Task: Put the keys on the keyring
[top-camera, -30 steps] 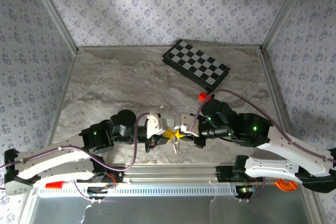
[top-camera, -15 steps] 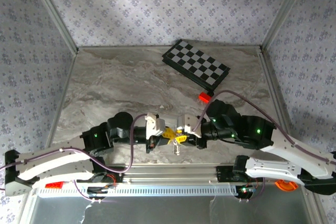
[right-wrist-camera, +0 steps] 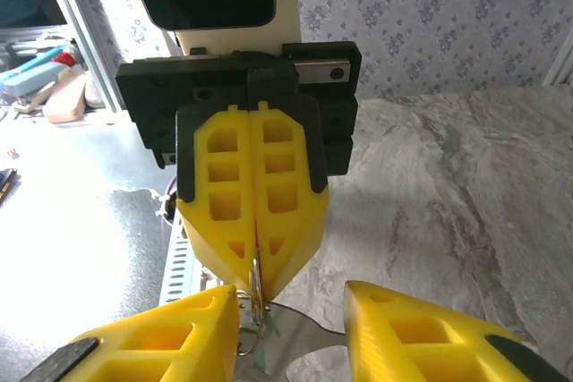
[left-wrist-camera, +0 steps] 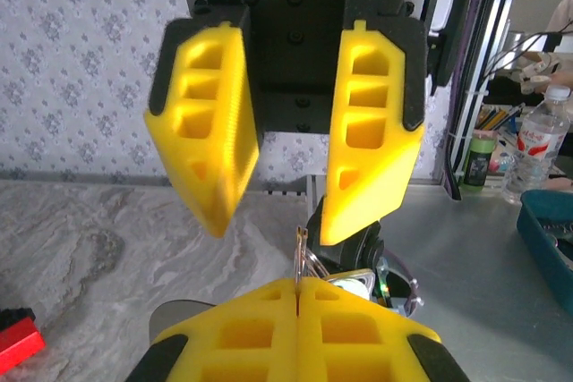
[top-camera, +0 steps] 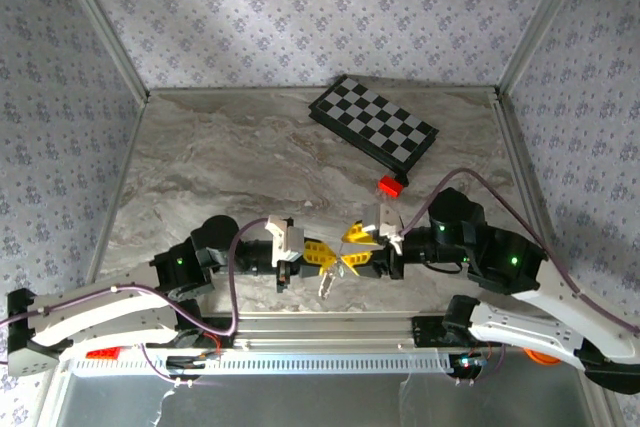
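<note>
Marble table (top-camera: 220, 162), keys (top-camera: 328, 285) lengthwise downward

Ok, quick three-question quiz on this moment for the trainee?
1. True or false: the right gripper is open.
2. Where is the red block? A) on the table by the chessboard; B) between the right gripper's fingers; C) in the left gripper.
3. Fill in: the left gripper is shut on the thin wire of the ____.
Key: 1 true; 2 A; 3 keyring.
</note>
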